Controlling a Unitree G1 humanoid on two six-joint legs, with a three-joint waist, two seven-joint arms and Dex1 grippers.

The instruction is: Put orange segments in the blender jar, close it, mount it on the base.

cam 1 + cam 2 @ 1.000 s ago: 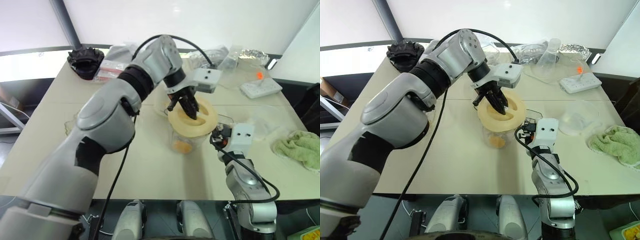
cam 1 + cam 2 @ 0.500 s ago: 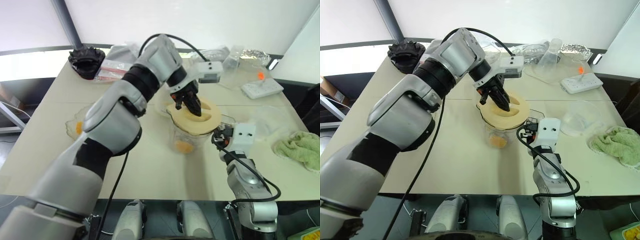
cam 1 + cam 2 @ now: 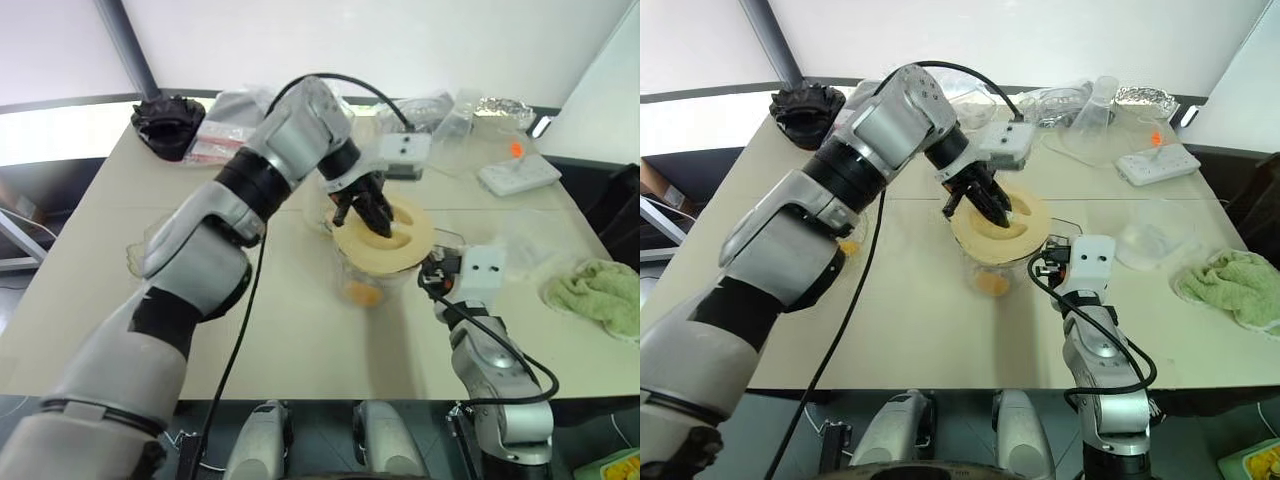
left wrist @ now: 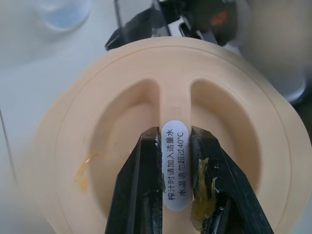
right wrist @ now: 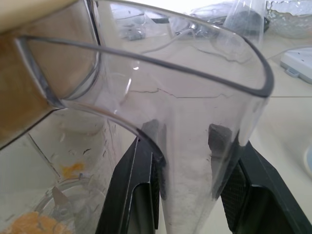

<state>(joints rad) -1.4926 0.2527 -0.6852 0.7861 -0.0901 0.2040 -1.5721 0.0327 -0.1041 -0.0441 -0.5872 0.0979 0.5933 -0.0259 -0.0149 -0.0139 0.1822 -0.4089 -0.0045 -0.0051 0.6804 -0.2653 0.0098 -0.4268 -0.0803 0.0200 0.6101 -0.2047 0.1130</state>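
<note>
Together, one lid (image 3: 385,236), one blender jar (image 3: 372,285)

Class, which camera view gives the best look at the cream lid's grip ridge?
The left wrist view: the ridge runs across the lid, labelled, clamped between the left gripper fingers. In the eye views the gripper covers the ridge. The right wrist view catches the lid's edge above the blender jar.

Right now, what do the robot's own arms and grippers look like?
Both arms are silver-grey shells with black joint sections and black cables looping along them. Each wrist carries a white boxy camera block. The left gripper and the right gripper each have two flat black fingers; the left's carry yellowish pulp smears.
</note>
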